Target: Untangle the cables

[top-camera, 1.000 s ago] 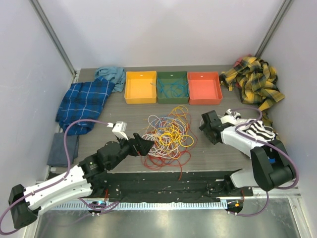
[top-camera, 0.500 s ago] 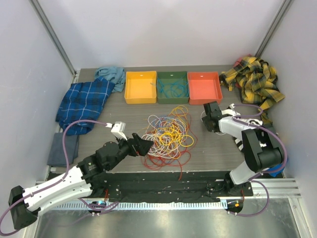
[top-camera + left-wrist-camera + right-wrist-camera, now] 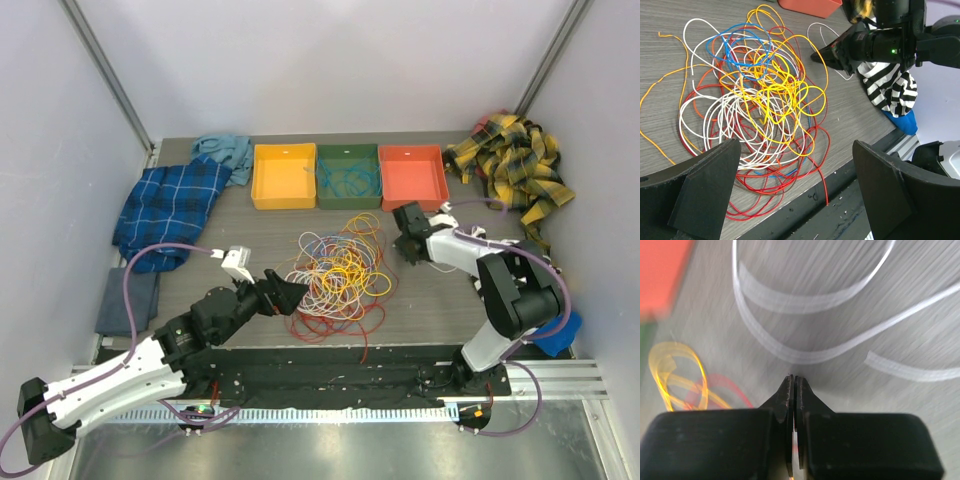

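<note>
Cables (image 3: 337,272) in tangled heap mid-table, on near side of 3 bins (image 3: 348,148). Right gripper (image 3: 794,382) fingers pressed together, nothing visibly pinched. Stray white loop (image 3: 790,354) lies just beyond tips. Risk: empty pull, or tips shove loop away. Left gripper (image 3: 287,292) spread wide high above heap's near-left edge. Risk: closing there catches only air.
</note>
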